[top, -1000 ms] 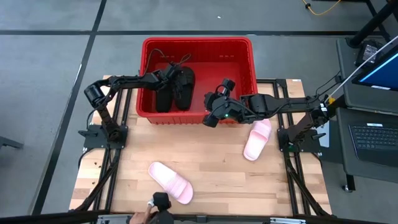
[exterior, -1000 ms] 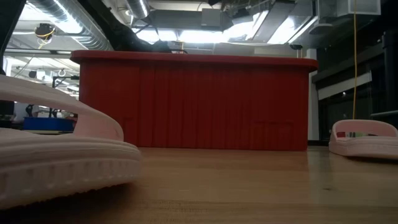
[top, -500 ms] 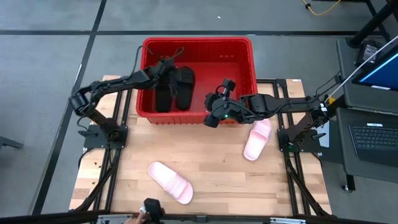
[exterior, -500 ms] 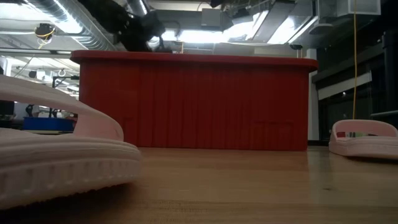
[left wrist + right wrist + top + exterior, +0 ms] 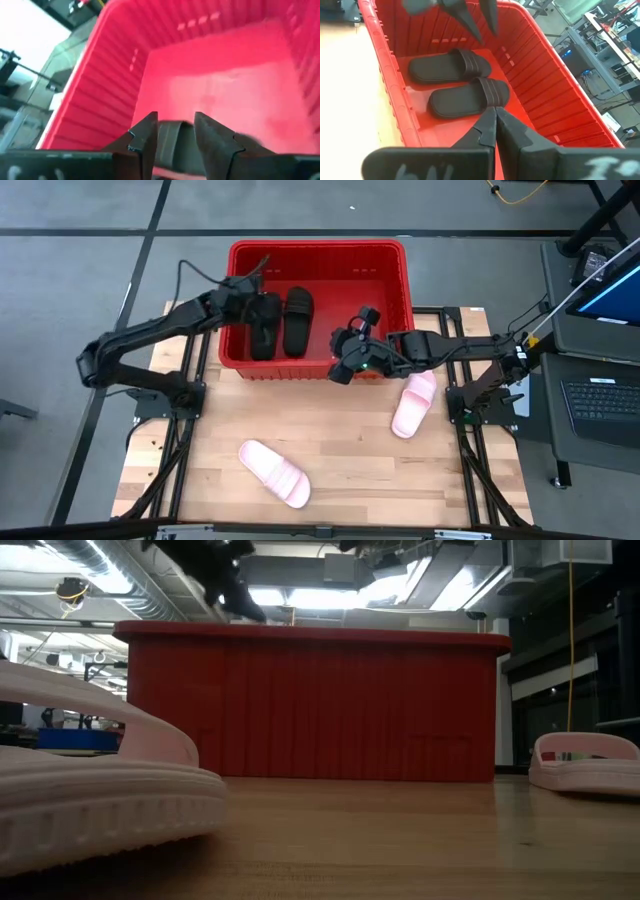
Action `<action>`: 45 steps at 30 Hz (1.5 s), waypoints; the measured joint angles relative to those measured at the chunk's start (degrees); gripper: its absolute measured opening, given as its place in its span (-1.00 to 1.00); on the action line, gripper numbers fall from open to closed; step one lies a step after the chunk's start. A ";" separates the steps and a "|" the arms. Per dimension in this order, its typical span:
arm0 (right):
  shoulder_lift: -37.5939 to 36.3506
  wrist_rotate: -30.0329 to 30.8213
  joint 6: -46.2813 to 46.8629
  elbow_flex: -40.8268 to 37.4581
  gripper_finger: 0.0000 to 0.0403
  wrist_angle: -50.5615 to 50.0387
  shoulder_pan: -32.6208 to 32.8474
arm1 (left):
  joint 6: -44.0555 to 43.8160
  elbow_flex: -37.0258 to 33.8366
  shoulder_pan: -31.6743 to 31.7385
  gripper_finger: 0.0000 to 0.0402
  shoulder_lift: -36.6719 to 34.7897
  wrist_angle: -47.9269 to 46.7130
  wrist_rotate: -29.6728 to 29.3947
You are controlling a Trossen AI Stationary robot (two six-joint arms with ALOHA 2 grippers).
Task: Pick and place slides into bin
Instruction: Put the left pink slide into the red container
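The red bin (image 5: 390,280) stands at the table's far middle. Two black slides (image 5: 262,325) (image 5: 297,320) lie side by side on its floor, soles down; they also show in the right wrist view (image 5: 447,67) (image 5: 470,97). My left gripper (image 5: 250,288) hangs open above the bin's left part, fingers pointing down over a black slide (image 5: 175,145), apart from it. My right gripper (image 5: 338,360) is shut and empty over the bin's near wall. One pale pink slide (image 5: 275,473) lies near the table's near edge, the other (image 5: 413,402) right of the bin.
In the low view the bin's near wall (image 5: 310,705) fills the middle, with the near pink slide (image 5: 100,790) close in front and the other (image 5: 585,760) at the right. Bare wood lies between the pink slides. A laptop desk (image 5: 600,380) stands beyond the table's right edge.
My left gripper has risen above the bin's rim. Both black slides stay on the bin's floor. My right arm has kept still.
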 joint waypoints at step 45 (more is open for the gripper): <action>0.00 -2.29 0.36 0.00 -0.99 0.55 5.26 | -4.46 -8.77 -55.97 -0.99 -12.18 -20.66 -18.32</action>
